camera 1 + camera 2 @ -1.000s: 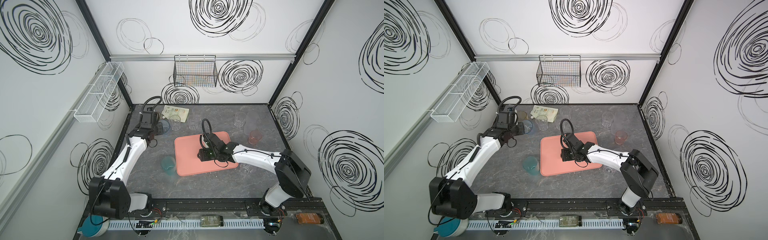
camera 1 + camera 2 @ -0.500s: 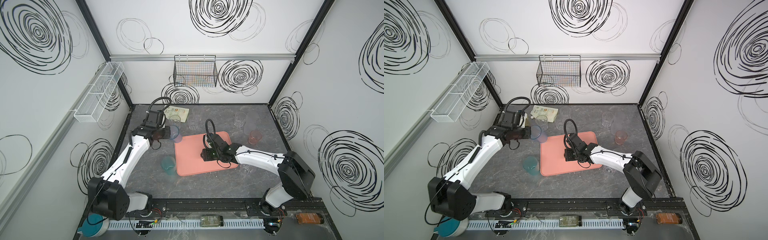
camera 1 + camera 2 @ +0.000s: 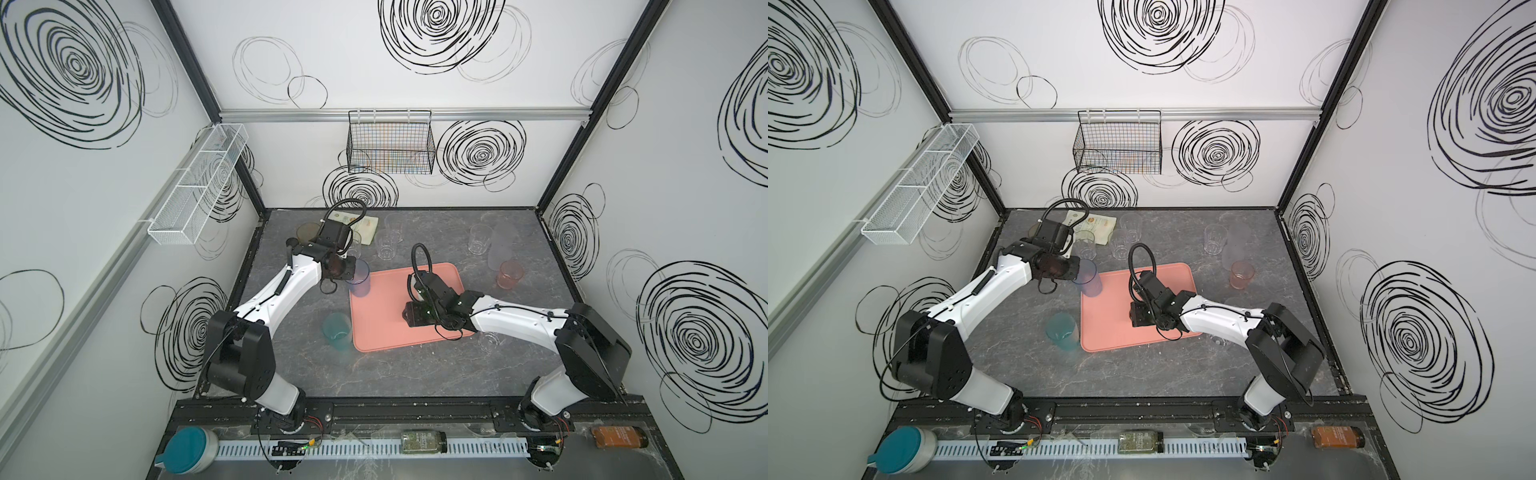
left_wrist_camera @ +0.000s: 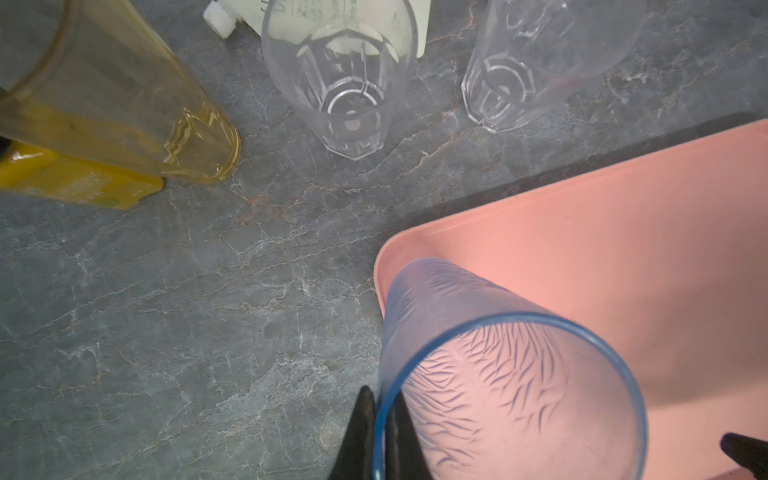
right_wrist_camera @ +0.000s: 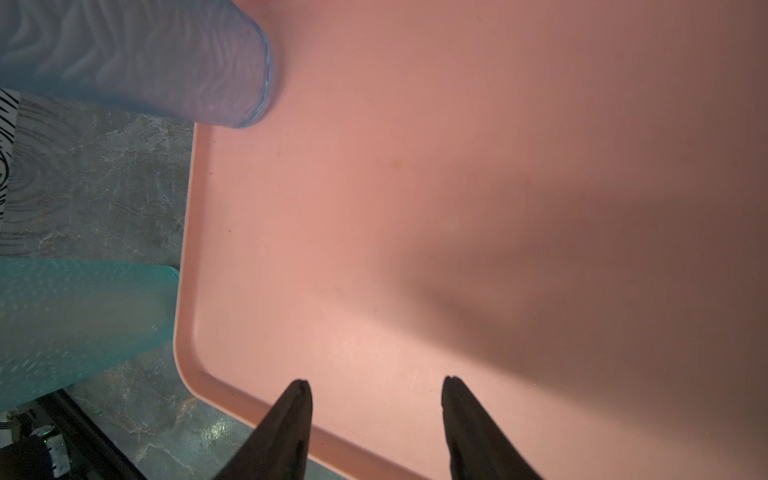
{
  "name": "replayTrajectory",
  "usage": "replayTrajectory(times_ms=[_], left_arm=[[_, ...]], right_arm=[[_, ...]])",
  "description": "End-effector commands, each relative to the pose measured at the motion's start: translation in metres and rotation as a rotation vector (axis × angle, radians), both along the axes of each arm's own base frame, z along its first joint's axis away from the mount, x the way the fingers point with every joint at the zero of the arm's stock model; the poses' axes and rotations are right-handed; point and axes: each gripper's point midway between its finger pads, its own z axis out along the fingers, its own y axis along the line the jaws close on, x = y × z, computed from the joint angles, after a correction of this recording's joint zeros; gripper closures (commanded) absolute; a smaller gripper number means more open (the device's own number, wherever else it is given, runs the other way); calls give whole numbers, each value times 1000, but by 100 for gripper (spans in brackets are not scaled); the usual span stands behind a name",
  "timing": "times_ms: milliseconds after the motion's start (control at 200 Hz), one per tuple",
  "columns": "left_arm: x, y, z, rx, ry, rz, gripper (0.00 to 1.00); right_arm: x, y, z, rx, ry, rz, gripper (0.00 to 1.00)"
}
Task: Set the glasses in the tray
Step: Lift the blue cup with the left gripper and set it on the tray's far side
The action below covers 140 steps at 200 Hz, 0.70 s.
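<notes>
Left fingers (image 4: 359, 432): pinched on the rim wall of the blue glass (image 4: 498, 374), one outside and one showing through the wall from inside.
Blue glass (image 3: 360, 278) (image 3: 1089, 280): standing in both top views, base at the far-left corner of the tray (image 4: 623, 228); resting there or just clear of it, cannot tell.
Right fingers (image 5: 291, 415): spread, holding nothing, pointed down over the near-left part of the tray (image 5: 415, 208).
Tray (image 3: 382, 328): flat on the tabletop (image 3: 415, 374), mid-scene.
Teal glass (image 3: 337, 330): upright on the tabletop, just beside the tray's left edge, toward its near end.
Amber glass (image 4: 116, 95): far left on the tabletop, just beside a yellow bottle (image 4: 75, 187).
Clear faceted glasses (image 4: 345, 83): two, on the tabletop beyond the tray's far edge, near a white pouch (image 3: 368, 226).
Pink glass (image 3: 509, 274): on the tabletop right of the tray, apart from it, with a frosted tall glass (image 3: 500, 247) and a clear glass (image 3: 478, 239) farther back.
</notes>
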Motion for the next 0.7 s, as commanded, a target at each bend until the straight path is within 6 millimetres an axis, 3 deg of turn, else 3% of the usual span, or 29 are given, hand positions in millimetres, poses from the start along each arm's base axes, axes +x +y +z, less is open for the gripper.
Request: replayTrajectory(times_ms=[0, 165, 445, 545, 695], left_arm=[[17, 2, 5, 35, -16, -15, 100], [30, -4, -6, 44, 22, -44, 100], [42, -9, -2, 27, 22, -40, 98], [44, -9, -2, 36, 21, -38, 83], [49, -5, 6, 55, 0, -26, 72]], right_arm=[[5, 3, -1, -4, -18, -9, 45], [6, 3, -2, -4, -23, -12, 45], [13, 2, -1, -23, -37, -10, 45], [14, 2, 0, -23, -44, -8, 45], [13, 1, -4, -31, -39, -9, 45]])
